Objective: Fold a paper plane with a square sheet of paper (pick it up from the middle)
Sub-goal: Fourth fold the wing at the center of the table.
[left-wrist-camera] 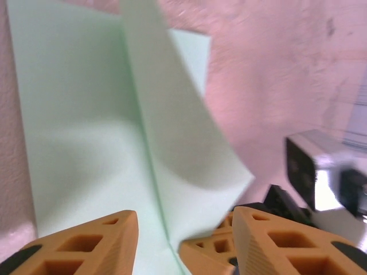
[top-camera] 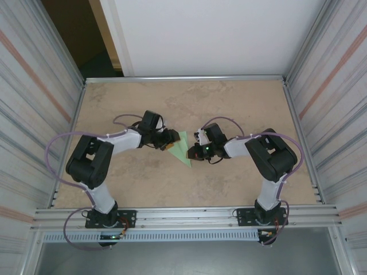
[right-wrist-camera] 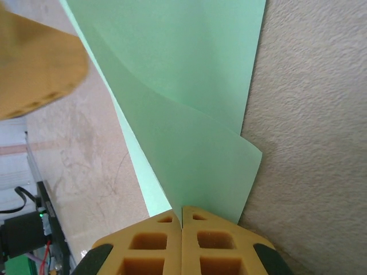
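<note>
Green paper [right-wrist-camera: 189, 114] is judged light, floppy; best taken by edges | pinched by right gripper [right-wrist-camera: 182, 229] | left gripper [left-wrist-camera: 182, 220] unclenched

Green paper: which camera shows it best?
The left wrist view: most of the paper shows, with its crease and one lifted flap. The right wrist view has its corner pinched in the right claw; the top view, a small green triangle.
</note>
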Action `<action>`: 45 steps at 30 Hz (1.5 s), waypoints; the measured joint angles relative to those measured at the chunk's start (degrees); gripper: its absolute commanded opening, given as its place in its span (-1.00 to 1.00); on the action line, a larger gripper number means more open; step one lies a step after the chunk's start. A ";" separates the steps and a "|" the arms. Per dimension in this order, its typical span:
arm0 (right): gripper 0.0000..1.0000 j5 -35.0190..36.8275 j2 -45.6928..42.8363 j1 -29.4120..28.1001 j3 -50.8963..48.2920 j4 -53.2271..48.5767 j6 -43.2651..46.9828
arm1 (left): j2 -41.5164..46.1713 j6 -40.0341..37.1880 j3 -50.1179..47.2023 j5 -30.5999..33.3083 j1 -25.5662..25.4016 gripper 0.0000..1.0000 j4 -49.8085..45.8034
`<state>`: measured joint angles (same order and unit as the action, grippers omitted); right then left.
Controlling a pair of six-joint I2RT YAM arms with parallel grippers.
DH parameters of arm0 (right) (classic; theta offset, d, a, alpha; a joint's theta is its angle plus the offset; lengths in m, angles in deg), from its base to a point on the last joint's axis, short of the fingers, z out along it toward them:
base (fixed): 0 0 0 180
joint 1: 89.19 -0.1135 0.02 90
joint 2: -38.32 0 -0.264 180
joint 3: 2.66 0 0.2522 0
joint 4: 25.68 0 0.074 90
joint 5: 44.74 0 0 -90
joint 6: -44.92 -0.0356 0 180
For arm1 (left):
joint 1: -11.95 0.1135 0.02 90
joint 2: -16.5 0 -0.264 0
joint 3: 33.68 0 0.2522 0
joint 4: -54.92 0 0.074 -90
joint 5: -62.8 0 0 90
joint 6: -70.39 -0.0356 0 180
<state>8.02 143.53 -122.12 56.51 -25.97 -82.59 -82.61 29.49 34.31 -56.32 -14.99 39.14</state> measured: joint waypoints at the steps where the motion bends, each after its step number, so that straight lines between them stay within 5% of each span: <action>1: -0.94 -0.55 0.17 0.31 -0.02 0.37 0.00 | 1.09 -0.02 -0.76 -0.22 0.00 -0.21 1.36; 17: -0.92 -6.36 2.25 2.32 -1.40 4.59 -1.31 | -0.66 -0.83 -9.44 -9.09 -0.57 -0.62 20.83; 34: -0.55 -8.90 2.45 2.60 -1.05 4.90 -1.05 | -8.26 -1.29 -4.39 -11.85 -1.31 -0.67 21.53; 45: -0.63 -8.70 2.45 2.71 -1.01 4.52 -1.07 | -9.01 -1.73 -2.93 -11.82 -1.31 -0.67 19.37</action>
<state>-0.68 145.97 -119.41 55.50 -21.44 -83.67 -91.61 27.76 31.39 -68.14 -16.30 58.50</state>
